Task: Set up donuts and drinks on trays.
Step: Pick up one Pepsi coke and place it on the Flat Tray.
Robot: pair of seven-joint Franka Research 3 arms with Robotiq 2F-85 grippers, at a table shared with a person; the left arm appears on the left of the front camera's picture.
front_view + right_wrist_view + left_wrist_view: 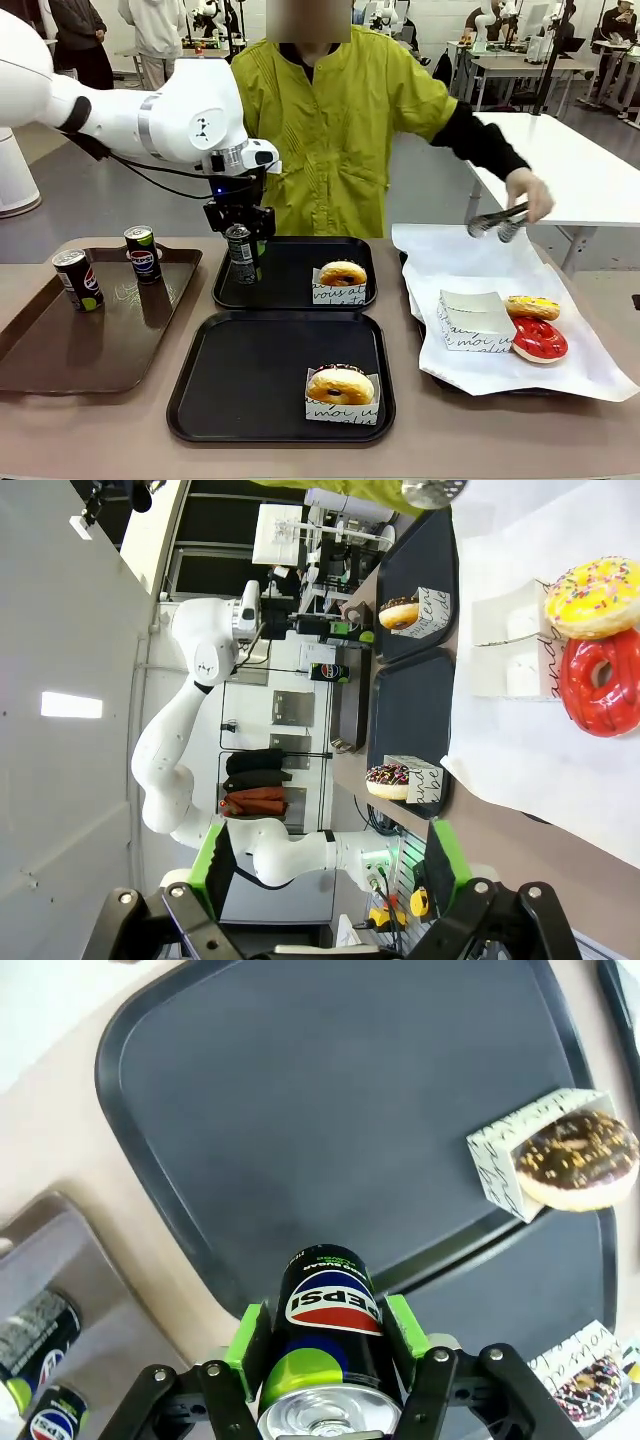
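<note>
One can (pixel 240 252) is clamped mid-body by the left gripper (pixel 240 232), upright over the left side of the far black tray (pixel 295 280). Rigid, smooth, likely slippery, fairly light; side grip suits. Meanwhile the right gripper (pixel 330 865) gapes empty.

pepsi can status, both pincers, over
Left pincer shut on can, above far black tray, left side. Right pincer open, empty. Boxed donut on that tray sits apart, to the right.
</note>
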